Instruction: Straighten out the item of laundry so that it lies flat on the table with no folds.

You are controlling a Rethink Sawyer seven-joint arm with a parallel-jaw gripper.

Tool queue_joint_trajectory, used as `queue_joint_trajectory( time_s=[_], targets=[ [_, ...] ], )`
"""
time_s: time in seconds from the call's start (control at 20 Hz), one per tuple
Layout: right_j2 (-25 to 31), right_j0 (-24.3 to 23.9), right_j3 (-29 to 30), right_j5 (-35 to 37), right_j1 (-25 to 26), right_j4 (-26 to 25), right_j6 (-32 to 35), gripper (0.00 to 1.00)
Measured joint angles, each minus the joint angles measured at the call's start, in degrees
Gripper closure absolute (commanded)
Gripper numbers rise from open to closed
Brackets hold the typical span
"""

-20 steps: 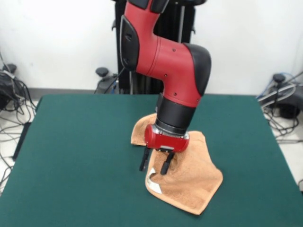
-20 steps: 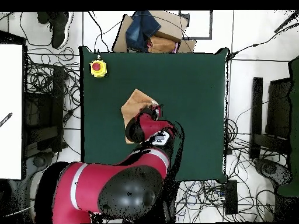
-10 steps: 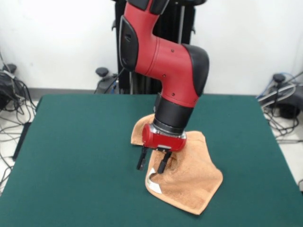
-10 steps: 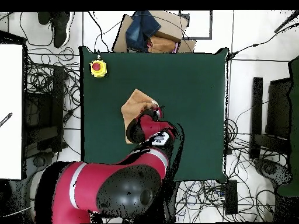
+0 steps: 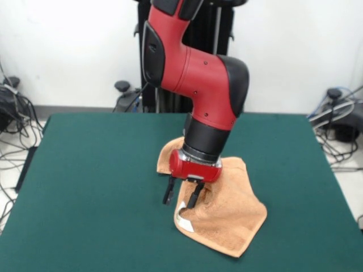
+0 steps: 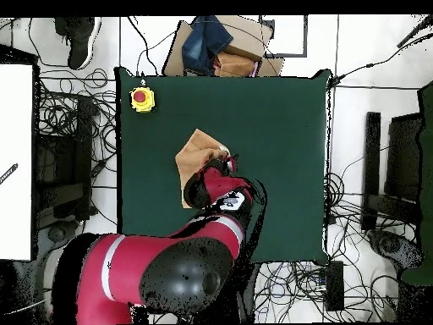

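Green table (image 5: 85,181) holds rumpled towel (image 5: 232,218). My gripper (image 5: 180,196), fingers spread, empty, straddles its folded edge. Next I pinch, pull outward.

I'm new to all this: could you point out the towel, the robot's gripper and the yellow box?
towel (image 5: 232,218), front view, flat middle.
gripper (image 5: 181,200), front view, between fingertips.
yellow box (image 6: 142,98), overhead view, red button.

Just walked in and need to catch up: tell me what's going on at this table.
A red and black robot arm is working on a small tan-orange terry towel on the dark green felt table. Its hand is open, fingers pointing down at the towel's edge near a turned-up corner showing white. The towel is not flat yet: it lies rumpled, with part of it hidden behind the arm.
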Motion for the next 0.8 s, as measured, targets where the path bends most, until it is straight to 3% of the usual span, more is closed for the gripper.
queue_joint_trajectory(
  time_s=[0.8],
  targets=[
    [-2.0, 0.6, -1.1, -5.2, 4.0, 3.3, 0.0, 0.0]
  ],
)
